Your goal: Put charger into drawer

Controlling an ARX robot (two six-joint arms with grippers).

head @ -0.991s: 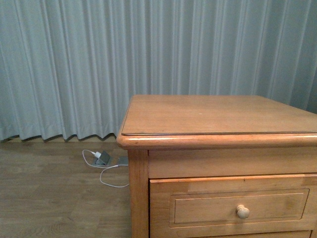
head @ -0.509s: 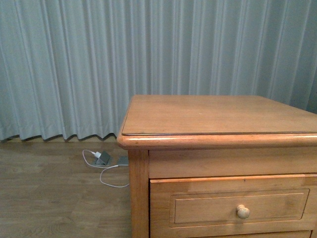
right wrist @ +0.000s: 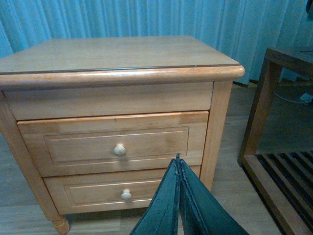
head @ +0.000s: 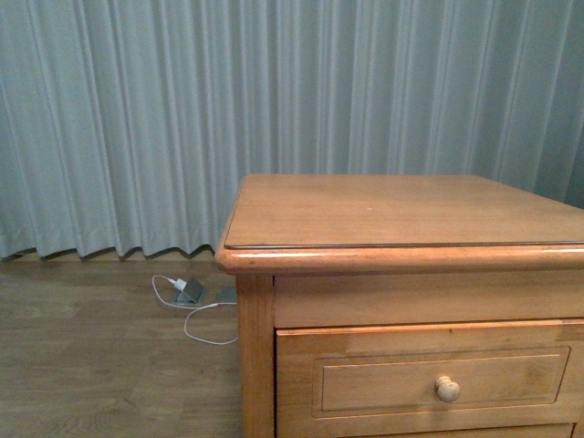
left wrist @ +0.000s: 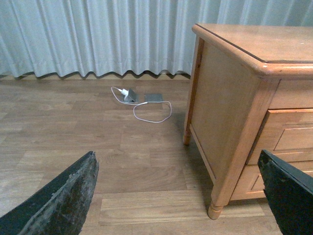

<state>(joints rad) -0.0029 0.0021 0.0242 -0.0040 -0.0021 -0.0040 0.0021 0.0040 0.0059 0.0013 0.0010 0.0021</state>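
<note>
Standing before the curtain (head: 137,119), the nightstand (head: 401,214) has its drawer (right wrist: 115,143) pushed closed, above a lower drawer (right wrist: 122,192). The task's charger is not visible anywhere. Left gripper (left wrist: 178,196) is spread wide, its tips in view; right gripper (right wrist: 178,196) is pressed together, empty, in front of the nightstand.

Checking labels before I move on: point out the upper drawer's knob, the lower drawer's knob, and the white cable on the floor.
Upper drawer knob (right wrist: 120,150), right wrist view, centre of the round knob.
Lower drawer knob (right wrist: 126,195), right wrist view, centre of the knob.
White cable (left wrist: 152,120), left wrist view, near edge of its loop on the floor.
</note>
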